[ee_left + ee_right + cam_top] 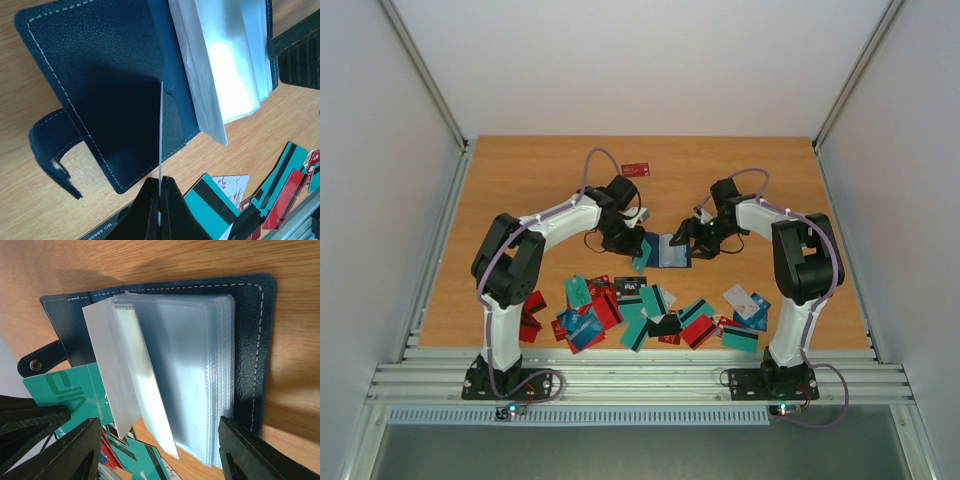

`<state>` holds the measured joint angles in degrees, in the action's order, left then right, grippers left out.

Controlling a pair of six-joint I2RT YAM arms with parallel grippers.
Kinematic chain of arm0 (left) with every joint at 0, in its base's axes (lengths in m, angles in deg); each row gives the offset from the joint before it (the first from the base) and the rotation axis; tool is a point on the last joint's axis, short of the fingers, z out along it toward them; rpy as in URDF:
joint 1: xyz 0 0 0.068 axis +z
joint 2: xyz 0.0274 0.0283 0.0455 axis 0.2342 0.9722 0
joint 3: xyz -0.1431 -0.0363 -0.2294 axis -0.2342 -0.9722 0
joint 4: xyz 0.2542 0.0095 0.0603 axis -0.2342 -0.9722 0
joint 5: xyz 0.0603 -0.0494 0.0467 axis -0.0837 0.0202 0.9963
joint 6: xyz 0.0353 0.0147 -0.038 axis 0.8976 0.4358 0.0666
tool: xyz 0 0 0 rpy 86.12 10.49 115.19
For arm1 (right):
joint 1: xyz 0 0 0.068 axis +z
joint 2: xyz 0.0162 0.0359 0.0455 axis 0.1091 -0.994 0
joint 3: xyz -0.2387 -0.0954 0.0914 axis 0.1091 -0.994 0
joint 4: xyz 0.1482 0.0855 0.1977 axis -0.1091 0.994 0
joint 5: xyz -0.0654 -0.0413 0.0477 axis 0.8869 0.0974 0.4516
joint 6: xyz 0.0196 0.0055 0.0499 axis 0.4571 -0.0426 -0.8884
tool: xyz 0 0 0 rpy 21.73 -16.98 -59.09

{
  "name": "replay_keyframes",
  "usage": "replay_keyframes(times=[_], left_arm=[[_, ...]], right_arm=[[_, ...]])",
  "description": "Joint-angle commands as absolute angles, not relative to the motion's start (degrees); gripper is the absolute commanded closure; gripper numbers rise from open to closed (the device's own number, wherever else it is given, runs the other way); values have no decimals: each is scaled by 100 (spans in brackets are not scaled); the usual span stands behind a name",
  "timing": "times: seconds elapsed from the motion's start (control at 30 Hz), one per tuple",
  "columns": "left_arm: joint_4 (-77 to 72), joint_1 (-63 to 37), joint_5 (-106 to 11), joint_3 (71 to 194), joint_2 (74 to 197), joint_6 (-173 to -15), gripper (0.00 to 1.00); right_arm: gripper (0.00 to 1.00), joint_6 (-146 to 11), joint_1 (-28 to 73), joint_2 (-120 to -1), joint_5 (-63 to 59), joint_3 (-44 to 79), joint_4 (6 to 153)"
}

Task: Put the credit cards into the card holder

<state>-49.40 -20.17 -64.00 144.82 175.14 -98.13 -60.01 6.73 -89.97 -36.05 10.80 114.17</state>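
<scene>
The card holder [670, 250] lies open on the table between both grippers. It is dark navy [110, 75], with a stack of clear sleeves [190, 370] and a snap tab [37, 364]. My left gripper [161, 181] is shut on a teal credit card [67, 390]. That card shows edge-on [161, 135] over the holder's left inner flap. My right gripper [160, 455] is open, its fingers [247, 455] on either side of the sleeves' near edge. One sleeve page [112, 365] stands lifted. More credit cards [650, 310], teal, red, blue and white, lie scattered in front of the arms.
A single red card [636, 169] lies at the far side of the wooden table [520, 180]. Loose teal and red cards [215, 200] sit close under the left gripper. White walls enclose the table on three sides.
</scene>
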Motion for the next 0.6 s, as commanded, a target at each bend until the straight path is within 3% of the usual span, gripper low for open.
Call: replay_keyframes(times=[0.0,0.57], left_arm=[[-5030,-1983,-6519,14646,17665,-9653,100],[-4852,-1985,-6818,14525,17739,-9733,100]], right_arm=[[35,-5886,793,-9037,-3631,1044,11307],[36,-5912,1072,-9138,-3920,1423,11253]])
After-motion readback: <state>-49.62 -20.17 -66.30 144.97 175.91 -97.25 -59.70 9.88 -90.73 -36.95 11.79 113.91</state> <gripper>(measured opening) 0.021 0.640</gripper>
